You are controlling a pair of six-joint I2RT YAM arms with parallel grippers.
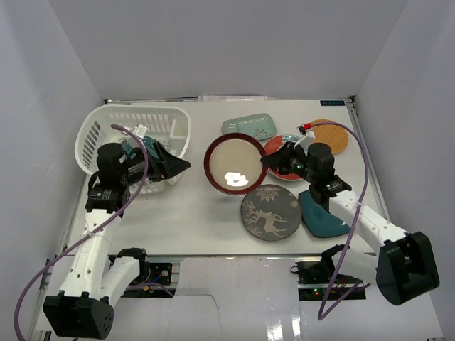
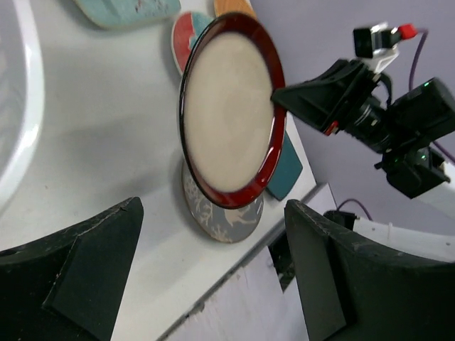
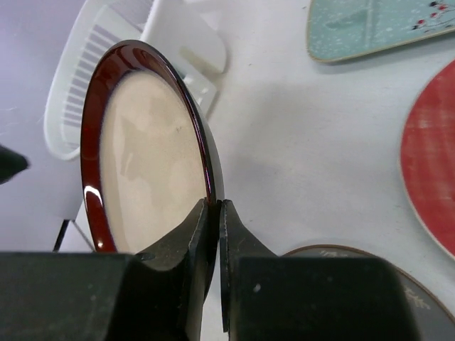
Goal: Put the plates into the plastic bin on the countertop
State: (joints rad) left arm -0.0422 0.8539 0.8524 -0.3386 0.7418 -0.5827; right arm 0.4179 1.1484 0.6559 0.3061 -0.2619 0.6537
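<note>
One white slotted plastic bin (image 1: 142, 110) sits at the upper left of the countertop (image 1: 199, 213) in the top view. Its oval's long axis runs roughly left to right across the frame.

Six plates show plainly outside it. The dark-red-rimmed cream plate (image 1: 234, 163) is at the centre of the frame, just right of the bin. It is held on a tilt with its cream face turned toward the overhead camera. From the right wrist it looks slanted, a fairly wide ellipse with its long axis running top to bottom. The right gripper (image 3: 213, 207) pinches this plate's rim, one finger on each face, at the plate's right edge in the top view. Whether the plate's lower rim touches the countertop cannot be told.

The other five lie flat:
- The pale-green rectangular plate (image 1: 249, 126) is at upper centre, its long axis left to right with the right end slightly higher.
- The red-and-teal floral plate (image 1: 276, 145) is just right of the cream one, partly hidden by the right gripper.
- The orange woven plate (image 1: 333, 136) is at upper right.
- The grey patterned plate (image 1: 270, 212) is at lower centre.
- The dark-teal square plate (image 1: 323, 222) is just beside the grey one at lower right, partly under the right arm.

A teal patch (image 1: 130, 147) shows inside the bin behind the left arm, and what it is cannot be told.

The left gripper (image 2: 213, 270) is at the bin's right edge with its jaws spread wide and nothing between them. It points toward the right of the frame at the cream plate, with a gap between them.
</note>
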